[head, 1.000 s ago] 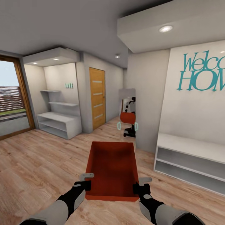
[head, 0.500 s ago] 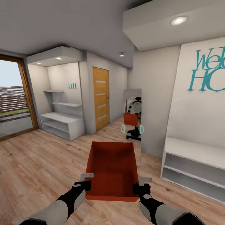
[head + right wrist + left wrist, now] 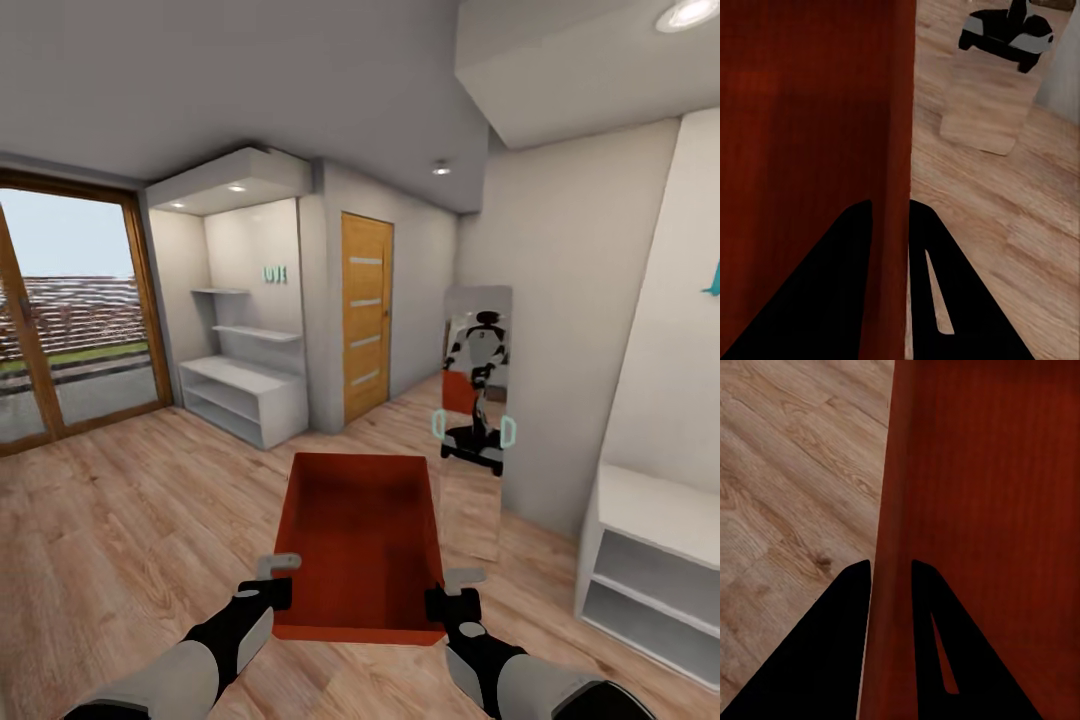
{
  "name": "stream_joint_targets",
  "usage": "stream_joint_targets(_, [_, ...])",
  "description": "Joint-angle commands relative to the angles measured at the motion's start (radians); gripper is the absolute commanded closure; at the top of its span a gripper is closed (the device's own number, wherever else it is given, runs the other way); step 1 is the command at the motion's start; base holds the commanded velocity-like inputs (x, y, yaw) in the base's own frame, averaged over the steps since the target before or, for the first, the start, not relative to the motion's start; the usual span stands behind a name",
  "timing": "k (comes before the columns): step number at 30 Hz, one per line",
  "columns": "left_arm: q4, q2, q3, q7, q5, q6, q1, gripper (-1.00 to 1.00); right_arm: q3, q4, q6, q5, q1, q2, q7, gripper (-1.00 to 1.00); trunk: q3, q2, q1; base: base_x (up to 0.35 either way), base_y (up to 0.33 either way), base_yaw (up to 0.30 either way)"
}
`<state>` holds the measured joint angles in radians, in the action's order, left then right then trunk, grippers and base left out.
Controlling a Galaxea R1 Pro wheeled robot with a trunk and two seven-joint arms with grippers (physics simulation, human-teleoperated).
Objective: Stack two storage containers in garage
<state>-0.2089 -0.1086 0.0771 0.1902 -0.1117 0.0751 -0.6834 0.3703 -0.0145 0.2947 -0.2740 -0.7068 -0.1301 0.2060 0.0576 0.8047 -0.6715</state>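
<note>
The left gripper (image 3: 272, 592) was clamped on the left side wall of the storage container (image 3: 362, 540) at its near corner, and the right gripper (image 3: 446, 603) was clamped on the right side wall at the opposite near corner. In the left wrist view the two dark fingers (image 3: 832, 652) straddled the orange-red wall (image 3: 891, 585), one outside over the wood planks and one inside the box, with the wall filling the narrow gap between them. The right wrist view showed the same arrangement: dark fingers (image 3: 832, 292) on either side of the container wall (image 3: 896, 187). The container was held level between both arms, clear of the floor (image 3: 120, 520), with its long axis pointing away from the robot and its open top facing up; its interior was bare. The floor below was light wood plank. Just beyond the far end of the container, to the right, a tall mirror (image 3: 478, 400) leaned against the cream wall and reflected the robot with the box. A white bench unit (image 3: 650, 560) stood at the right edge. Farther back were an orange-brown door (image 3: 366, 315), a white shelving alcove (image 3: 245, 380) to its left, and a wood-framed glass door (image 3: 70, 310) at the far left.
</note>
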Motion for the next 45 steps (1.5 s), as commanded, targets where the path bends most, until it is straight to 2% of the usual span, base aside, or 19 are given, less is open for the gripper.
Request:
stream_joint_targets(1, [-0.002, 0.014, -0.034, 0.017, 0.003, 0.007, -0.001, 1.0, -0.037, 0.002, 0.003, 0.006, -0.001, 0.0, 0.001, 1.0, 0.002, 0.001, -0.001, 0.324, 0.0, 0.268])
stream_joint_targets(17, [-0.002, 0.014, -0.034, 0.017, 0.003, 0.007, -0.001, 1.0, -0.037, 0.002, 0.003, 0.006, -0.001, 0.0, 0.001, 1.0, 0.002, 0.001, -0.001, 0.324, 0.0, 0.257])
stream_joint_targets(45, [-0.001, 0.014, -0.034, 0.017, 0.003, 0.007, -0.001, 1.0, -0.039, 0.002, 0.003, 0.006, -0.001, -0.001, 0.006, 1.0, 0.002, 0.001, -0.001, 0.324, 0.0, 0.01])
